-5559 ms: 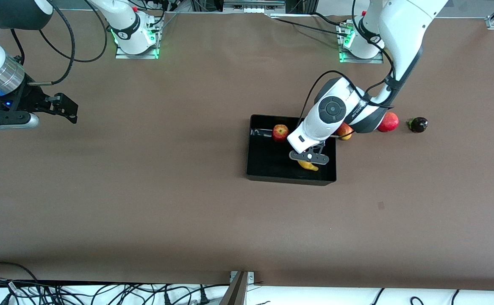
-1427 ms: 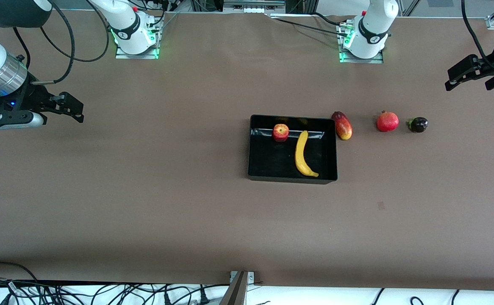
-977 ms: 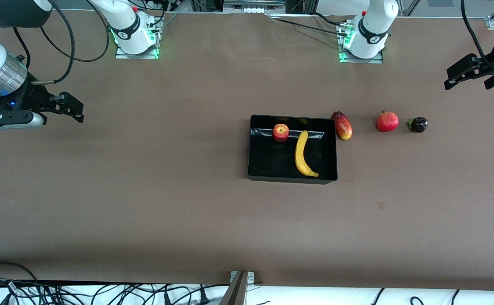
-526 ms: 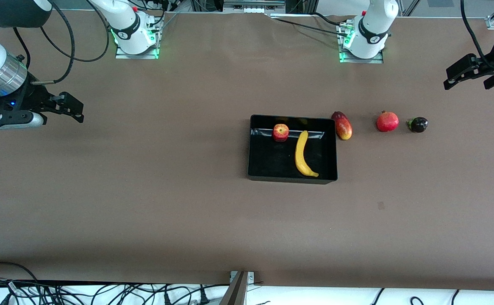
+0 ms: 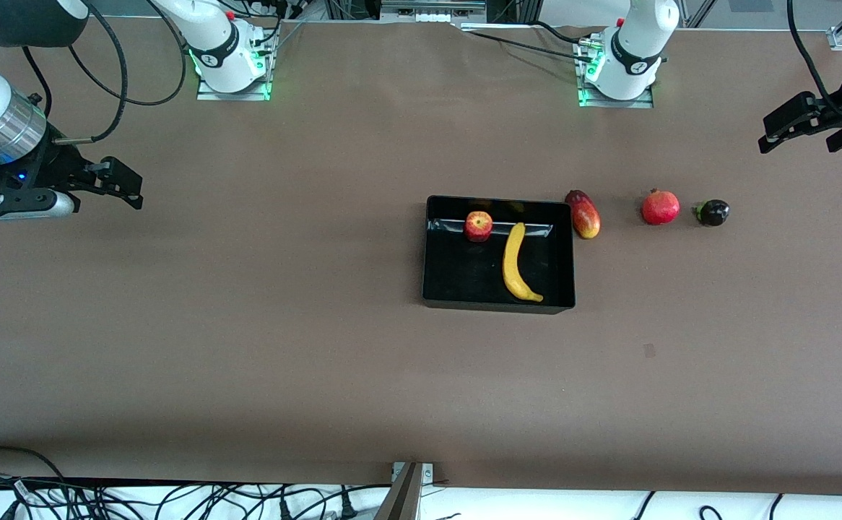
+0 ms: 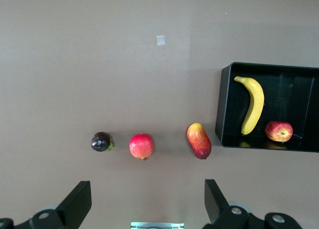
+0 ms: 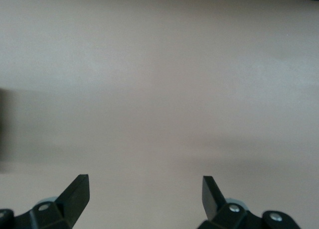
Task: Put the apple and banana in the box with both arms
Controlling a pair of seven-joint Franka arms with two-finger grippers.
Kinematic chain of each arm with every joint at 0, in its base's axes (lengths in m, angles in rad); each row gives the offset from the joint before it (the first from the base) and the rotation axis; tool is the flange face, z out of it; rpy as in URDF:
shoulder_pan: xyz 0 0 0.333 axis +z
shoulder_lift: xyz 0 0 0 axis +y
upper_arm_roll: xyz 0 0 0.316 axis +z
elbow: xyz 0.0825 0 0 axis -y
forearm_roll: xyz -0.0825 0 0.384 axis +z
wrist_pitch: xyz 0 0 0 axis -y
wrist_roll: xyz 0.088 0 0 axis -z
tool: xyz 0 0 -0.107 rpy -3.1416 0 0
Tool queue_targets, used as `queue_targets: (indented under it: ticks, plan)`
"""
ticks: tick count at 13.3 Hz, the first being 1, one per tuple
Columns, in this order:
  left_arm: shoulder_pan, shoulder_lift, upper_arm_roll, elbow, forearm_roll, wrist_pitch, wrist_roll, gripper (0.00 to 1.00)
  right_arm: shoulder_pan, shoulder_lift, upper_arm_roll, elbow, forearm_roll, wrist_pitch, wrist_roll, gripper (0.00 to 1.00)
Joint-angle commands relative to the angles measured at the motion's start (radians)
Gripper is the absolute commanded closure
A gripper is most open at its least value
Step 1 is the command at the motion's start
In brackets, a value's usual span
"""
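Observation:
The black box [image 5: 435, 289] sits mid-table. In it lie the small red apple [image 5: 478, 226] near the wall closest to the robots' bases and the long yellow banana [image 5: 514, 262] beside it. Both also show in the left wrist view, the apple [image 6: 278, 131] and banana [image 6: 253, 104] inside the box [image 6: 224, 109]. My left gripper [image 5: 789, 126] is open and empty, raised over the table at the left arm's end. My right gripper [image 5: 114, 184] is open and empty, raised over bare table at the right arm's end; it shows in its wrist view [image 7: 144, 186] too.
A red-yellow mango [image 5: 584, 214] lies against the box's outer wall toward the left arm's end. A red pomegranate [image 5: 660, 207] and a dark mangosteen [image 5: 712, 212] lie in a row past it. A small mark [image 5: 650, 351] is on the brown table cover.
At the earliest frame the left gripper was over the box by the banana; it has since withdrawn to the left arm's end. Over the last second nothing has visibly moved.

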Motion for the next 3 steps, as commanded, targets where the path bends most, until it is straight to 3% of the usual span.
queue_targets:
  ticks: [1,3]
  plan:
    - [0.017,0.006,-0.011,0.019,-0.017,-0.012,0.022,0.00,-0.007,0.002,0.005,0.018,0.015,-0.016,0.003,0.00]
    - [0.017,0.007,-0.012,0.019,-0.016,-0.012,0.020,0.00,-0.005,0.002,0.005,0.018,0.015,-0.015,0.003,0.00]
